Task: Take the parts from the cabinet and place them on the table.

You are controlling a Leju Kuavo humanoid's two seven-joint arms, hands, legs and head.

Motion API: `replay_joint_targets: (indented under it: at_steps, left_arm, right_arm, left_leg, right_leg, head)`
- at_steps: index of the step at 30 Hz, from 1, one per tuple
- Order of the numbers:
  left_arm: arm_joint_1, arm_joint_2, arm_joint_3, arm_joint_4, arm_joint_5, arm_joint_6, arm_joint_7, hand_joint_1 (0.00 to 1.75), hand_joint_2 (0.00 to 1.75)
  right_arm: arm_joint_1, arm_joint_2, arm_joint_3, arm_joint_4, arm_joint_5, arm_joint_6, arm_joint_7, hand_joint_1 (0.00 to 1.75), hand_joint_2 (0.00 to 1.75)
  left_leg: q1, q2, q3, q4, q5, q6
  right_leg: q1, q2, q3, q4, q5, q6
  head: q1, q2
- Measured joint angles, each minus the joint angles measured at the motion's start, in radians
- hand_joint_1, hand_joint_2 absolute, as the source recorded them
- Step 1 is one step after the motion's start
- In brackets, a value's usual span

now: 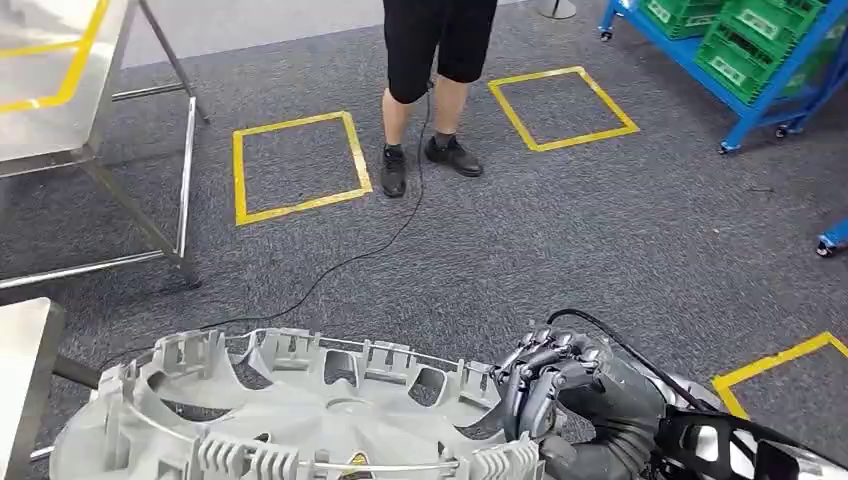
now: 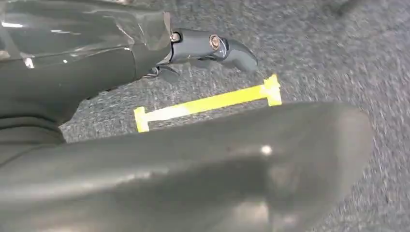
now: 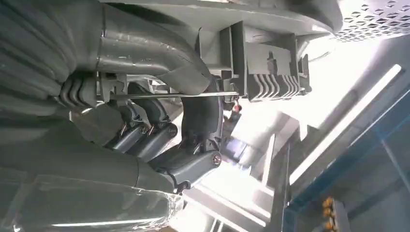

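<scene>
Wheel cover [image 1: 300, 420], grey plastic, inner ribbed side up, is held low in the head view over the grey carpet [image 1: 560, 230]. Its near part is cut off by the picture's lower edge, so the full outline cannot be made out. Right hand [image 1: 560, 385] is seen gripping the cover's rim at the cover's right side, dark fingers curled over the edge; the thumb is hidden beneath the rim in that view.

In the right wrist view the grip is shown from below: the thumb [image 3: 145, 53] is pressed along the rim, the fingers [image 3: 159, 140] are wrapped on the other side, and a clip block with ridges [image 3: 270, 72] plus a thin wire ring [image 3: 169, 95] sit just past the fingertips. The background there is blown out by ceiling lights and hard to read.

Left hand [image 2: 208, 48] is seen in the left wrist view, above carpet and a yellow tape line [image 2: 208, 102]. One finger is extended with nothing in it; the remaining fingers are hidden, so its state cannot be told. A large blurred dark shape beside it cannot be identified.

Beyond the right hand, a person's legs [image 1: 430, 90] are seen on the carpet between two yellow taped squares [image 1: 298, 165], upper body cut off. A black cable [image 1: 350, 260] runs from the feet toward the cover. A steel table [image 1: 60, 80] stands far left, and a blue rack with green crates [image 1: 750, 40] far right; both are cropped.
</scene>
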Motion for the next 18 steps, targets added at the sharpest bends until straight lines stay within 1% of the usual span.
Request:
replay_joint_targets:
  at_steps: [1,2,3,4,5,6,7,8,9,10,11,12,13,14,15,16,17,18]
  left_arm:
    - [0.003,-0.002,0.0,0.001,0.001,0.0,0.0,0.0,0.0]
    - [0.0,-0.002,0.0,0.001,0.002,0.0,0.0,0.0,0.0]
    - [-0.004,-0.002,0.0,0.002,0.002,0.0,0.0,0.0,0.0]
    - [-0.006,-0.003,0.0,0.004,0.0,-0.002,0.0,0.0,0.0]
    - [-0.005,-0.004,0.0,0.005,0.0,-0.003,-0.001,0.0,0.0]
    - [-0.005,-0.004,0.0,0.007,-0.004,-0.003,-0.001,0.0,0.0]
    - [-0.004,-0.004,0.0,0.008,-0.011,-0.002,-0.003,0.0,0.0]
    - [-0.004,-0.005,0.0,0.01,-0.013,-0.002,-0.004,0.0,0.0]
    - [-0.004,-0.005,0.0,0.011,-0.017,-0.001,-0.005,0.0,0.0]
    - [-0.004,-0.005,0.0,0.013,-0.02,0.0,-0.006,0.0,0.0]
    - [-0.003,-0.003,0.0,0.013,-0.023,0.003,-0.007,0.0,0.0]
    - [-0.004,-0.003,0.0,0.013,-0.025,0.005,-0.008,0.0,0.0]
    - [-0.002,-0.005,0.0,0.014,-0.027,0.007,-0.01,0.0,0.0]
    - [0.002,-0.006,0.0,0.015,-0.03,0.009,-0.01,0.0,0.0]
    - [0.006,-0.005,0.0,0.015,-0.03,0.01,-0.01,0.0,0.0]
    - [0.01,-0.006,0.0,0.016,-0.03,0.01,-0.01,0.0,0.0]
    - [0.008,-0.006,0.0,0.016,-0.03,0.011,-0.01,0.0,0.0]
    - [0.005,-0.005,0.0,0.016,-0.03,0.011,-0.01,0.0,0.0]
  right_arm:
    - [-0.001,-0.001,0.001,0.0,0.0,0.0,0.001,1.75,1.75]
    - [0.0,-0.002,0.002,0.0,-0.003,0.0,0.001,1.75,1.75]
    - [0.001,-0.004,0.002,0.0,-0.004,-0.001,0.001,1.75,1.75]
    - [0.003,-0.006,0.002,0.0,-0.005,-0.003,0.001,1.75,1.75]
    - [0.004,-0.007,0.002,0.0,-0.005,-0.003,0.001,1.75,1.75]
    - [0.007,-0.008,0.002,0.0,-0.005,-0.003,0.001,1.75,1.75]
    - [0.01,-0.01,0.002,0.0,-0.005,-0.003,0.001,1.75,1.75]
    - [0.011,-0.012,0.001,0.0,-0.005,-0.003,0.001,1.75,1.75]
    - [0.011,-0.014,0.001,0.0,-0.004,-0.003,0.0,1.75,1.75]
    - [0.011,-0.014,0.0,0.0,-0.004,-0.003,0.0,1.75,1.75]
    - [0.014,-0.014,0.0,0.002,-0.002,-0.003,-0.003,1.75,1.75]
    - [0.018,-0.014,-0.003,-0.003,-0.003,-0.003,-0.008,1.75,1.75]
    - [0.019,-0.014,-0.005,-0.005,0.0,-0.003,-0.008,1.75,1.75]
    - [0.018,-0.014,-0.008,-0.005,0.0,-0.002,-0.009,1.75,1.75]
    - [0.017,-0.013,-0.009,-0.005,-0.001,0.0,-0.012,1.75,1.75]
    - [0.018,-0.014,-0.011,-0.005,-0.001,0.002,-0.015,1.75,1.75]
    - [0.022,-0.013,-0.011,-0.006,-0.002,0.003,-0.02,1.75,1.75]
    - [0.024,-0.013,-0.014,-0.006,-0.003,0.003,-0.026,1.75,1.75]
  left_leg:
    - [0.005,-0.013,0.007,-0.013,0.007,-0.001]
    - [0.01,-0.021,0.013,-0.019,0.012,0.006]
    - [0.012,-0.037,0.012,-0.02,0.012,0.007]
    - [0.012,-0.051,0.012,-0.019,0.012,0.007]
    - [0.012,-0.066,0.011,-0.019,0.012,0.007]
    - [0.012,-0.083,0.011,-0.018,0.011,0.006]
    - [0.015,-0.101,0.012,-0.016,0.009,0.003]
    - [0.019,-0.117,0.012,-0.011,0.007,-0.001]
    - [0.023,-0.133,0.012,-0.003,0.002,-0.008]
    - [0.026,-0.145,0.009,0.008,-0.004,-0.017]
    - [0.022,-0.155,0.004,0.015,-0.01,-0.026]
    - [0.024,-0.165,-0.001,0.023,-0.014,-0.032]
    - [0.027,-0.169,-0.006,0.023,-0.013,-0.036]
    - [0.031,-0.178,-0.009,0.019,-0.01,-0.044]
    - [0.033,-0.186,-0.016,0.02,-0.012,-0.046]
    - [0.031,-0.152,-0.022,0.037,-0.02,-0.05]
    - [0.028,-0.101,-0.039,0.07,-0.043,-0.053]
    - [0.03,-0.064,-0.078,0.146,-0.086,-0.057]
  right_leg:
    - [-0.006,0.048,-0.004,0.017,-0.007,0.002]
    - [-0.012,0.1,-0.027,0.069,-0.032,-0.002]
    - [-0.015,0.128,-0.066,0.148,-0.061,-0.004]
    - [-0.02,0.137,-0.11,0.226,-0.087,-0.004]
    - [-0.024,0.139,-0.147,0.287,-0.102,0.0]
    - [-0.03,0.139,-0.171,0.314,-0.101,0.01]
    - [-0.037,0.139,-0.164,0.282,-0.076,0.025]
    - [-0.044,0.141,-0.135,0.207,-0.035,0.044]
    - [-0.051,0.149,-0.09,0.106,0.013,0.061]
    - [-0.06,0.176,-0.056,0.026,0.042,0.07]
    - [-0.051,0.198,-0.063,0.043,0.037,0.058]
    - [-0.051,0.2,-0.055,0.036,0.039,0.042]
    - [-0.049,0.193,-0.057,0.036,0.038,0.034]
    - [-0.043,0.185,-0.057,0.037,0.037,0.025]
    - [-0.048,0.173,-0.054,0.034,0.04,0.016]
    - [-0.049,0.164,-0.052,0.032,0.041,0.01]
    - [-0.046,0.155,-0.049,0.032,0.037,0.004]
    - [-0.04,0.142,-0.047,0.032,0.035,0.0]
  head:
    - [0.003,0.0]
    - [0.004,0.0]
    - [0.009,0.0]
    - [0.01,0.0]
    - [0.009,0.0]
    - [0.01,0.0]
    - [0.01,0.0]
    - [0.01,0.0]
    - [0.01,0.0]
    - [0.01,0.0]
    - [0.015,0.0]
    - [0.013,0.0]
    - [0.013,0.0]
    - [0.015,0.0]
    - [0.015,0.0]
    - [0.013,0.0]
    - [0.006,0.0]
    - [0.004,0.0]
